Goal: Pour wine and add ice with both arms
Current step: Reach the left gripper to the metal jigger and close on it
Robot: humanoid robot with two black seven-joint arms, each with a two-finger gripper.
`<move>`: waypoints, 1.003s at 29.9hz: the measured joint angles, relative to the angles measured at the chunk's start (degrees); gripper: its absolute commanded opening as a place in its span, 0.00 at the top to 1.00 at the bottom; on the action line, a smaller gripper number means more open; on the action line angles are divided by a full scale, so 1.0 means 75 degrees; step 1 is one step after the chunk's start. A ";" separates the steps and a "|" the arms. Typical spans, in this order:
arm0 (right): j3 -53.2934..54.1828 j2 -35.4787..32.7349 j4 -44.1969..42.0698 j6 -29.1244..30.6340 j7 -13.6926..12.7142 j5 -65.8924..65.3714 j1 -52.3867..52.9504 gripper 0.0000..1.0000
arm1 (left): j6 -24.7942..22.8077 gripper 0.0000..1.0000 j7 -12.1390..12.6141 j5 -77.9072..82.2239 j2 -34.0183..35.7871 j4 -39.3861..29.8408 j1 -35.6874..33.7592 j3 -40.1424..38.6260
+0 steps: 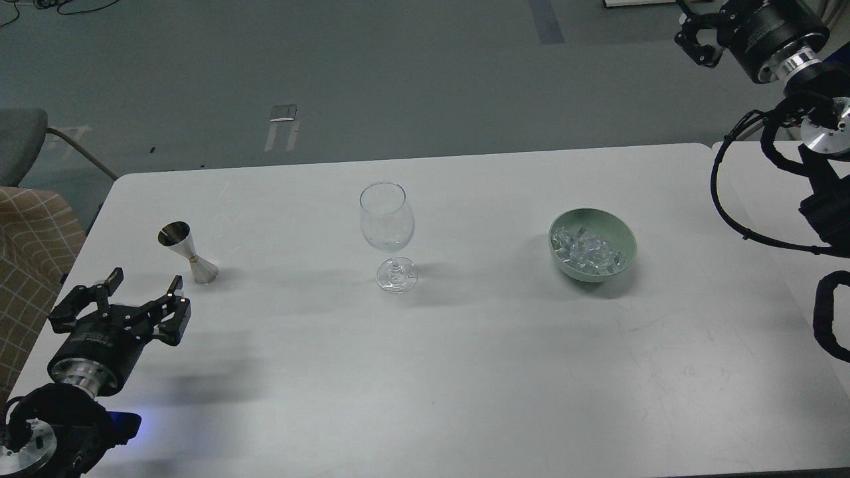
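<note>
An empty clear wine glass (pixel 387 224) stands upright at the middle of the white table (pixel 425 372). A steel jigger (pixel 188 252) stands at the left. A pale green bowl (pixel 623 257) at the right holds several clear ice cubes (pixel 584 248). My left gripper (pixel 123 302) is open and empty, low over the table's left front, below and left of the jigger. My right gripper (pixel 698 41) is high at the top right, beyond the table's far edge; its fingers are small and dark.
A chair with a checked cushion (pixel 30 232) stands off the table's left edge. A second white table (pixel 764 179) adjoins at the right under my right arm's looped cables. Grey floor lies beyond the far edge.
</note>
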 measured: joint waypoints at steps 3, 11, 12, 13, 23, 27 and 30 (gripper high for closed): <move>0.0039 -0.0009 0.0112 0.0000 0.0000 0.0004 -0.0056 0.00 | 0.0607 0.20 -0.0006 0.0081 0.0000 0.0119 -0.0157 0.0112; 0.0050 -0.0075 0.0224 0.0000 0.0009 0.0008 -0.0161 0.00 | 0.1506 0.20 -0.0034 0.0251 0.0006 0.0693 -0.1011 0.0344; 0.0050 -0.0081 0.0224 0.0000 0.0011 0.0007 -0.0176 0.00 | 0.1607 0.20 -0.0054 0.0257 -0.0007 0.0729 -0.1098 0.0345; 0.0049 -0.0081 0.0227 0.0000 0.0011 0.0007 -0.0186 0.00 | 0.1695 0.20 -0.0073 0.0261 -0.0016 0.0761 -0.1174 0.0345; 0.0050 -0.0089 0.0232 -0.0001 0.0011 0.0010 -0.0243 0.00 | 0.1844 0.33 -0.0071 0.0350 -0.0187 0.1723 -0.2146 0.0479; 0.0049 -0.0099 0.0227 -0.0007 0.0011 0.0001 -0.0254 0.00 | 0.1558 0.38 -0.0047 0.0360 -0.0245 0.1944 -0.2280 0.0529; 0.0049 -0.0152 0.0219 -0.0013 0.0011 0.0001 -0.0272 0.00 | 0.1099 0.42 -0.0027 0.0360 -0.0354 0.1979 -0.2283 0.0551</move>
